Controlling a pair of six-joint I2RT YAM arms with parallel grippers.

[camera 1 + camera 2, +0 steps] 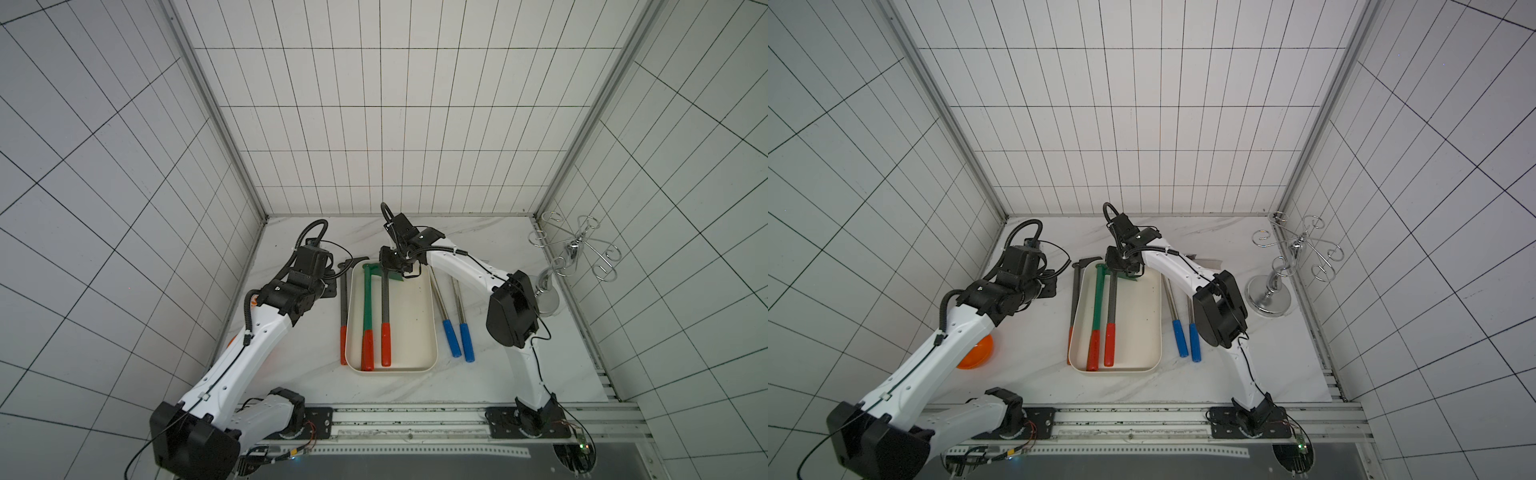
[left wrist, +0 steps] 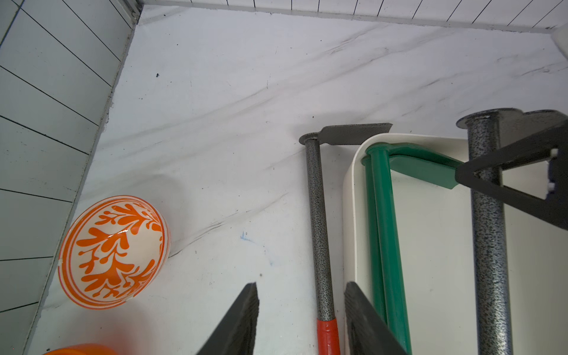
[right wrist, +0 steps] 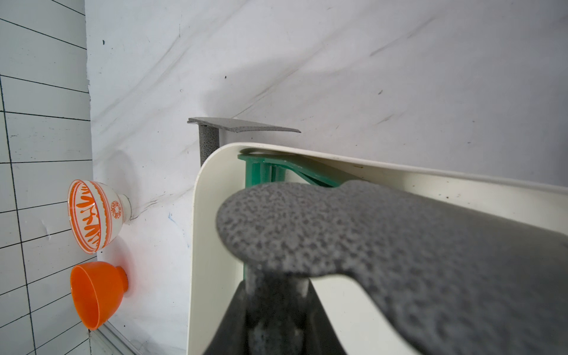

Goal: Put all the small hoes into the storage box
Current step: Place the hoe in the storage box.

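At far left, an orange bowl (image 1: 976, 353) and a patterned bowl (image 2: 113, 252) stand upright near the tiled wall. Just inboard, the left gripper (image 2: 300, 284) hangs over the marble table (image 1: 299, 353) with its jaws partway apart and nothing between them. Beside it, a grey hoe (image 1: 343, 303) with a red grip lies on the table along the outside of the storage box (image 1: 415, 320). Inside the cream box, a green hoe (image 1: 367, 299) rests along the left wall. Next to it, the small hoe (image 1: 384, 299), speckled grey with a red grip, runs the length of the box, its head raised at the far end over the green blade. The right gripper (image 1: 397, 268) is clamped on its shaft just below the head. Right of the box lie two blue-handled tools (image 1: 451, 338), and a chrome stand (image 1: 548, 291) occupies the far right corner.
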